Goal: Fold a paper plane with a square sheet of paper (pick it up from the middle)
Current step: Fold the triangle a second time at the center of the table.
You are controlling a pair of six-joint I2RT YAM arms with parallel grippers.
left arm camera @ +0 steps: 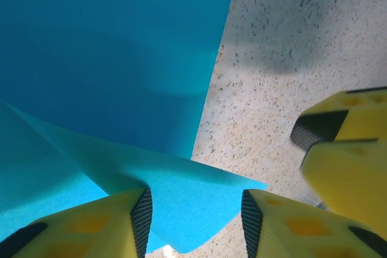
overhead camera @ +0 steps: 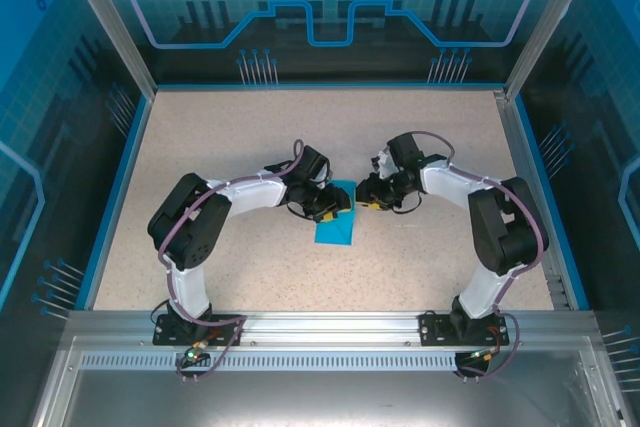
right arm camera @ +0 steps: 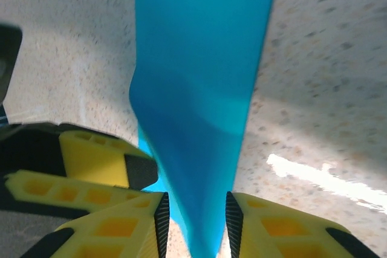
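The thin bright blue square sheet of paper, partly folded, lies on the table. The right pincer loosely straddles its raised ridge. The left pincer straddles a lifted flap, grip unclear.

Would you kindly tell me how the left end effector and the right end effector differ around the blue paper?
The left end effector has its fingers wide apart; the right end effector holds them closer. A pointed flap of the blue paper lies between the left's fingers, a long narrow raised fold between the right's. Both have yellow fingers with black pads and straddle the paper.
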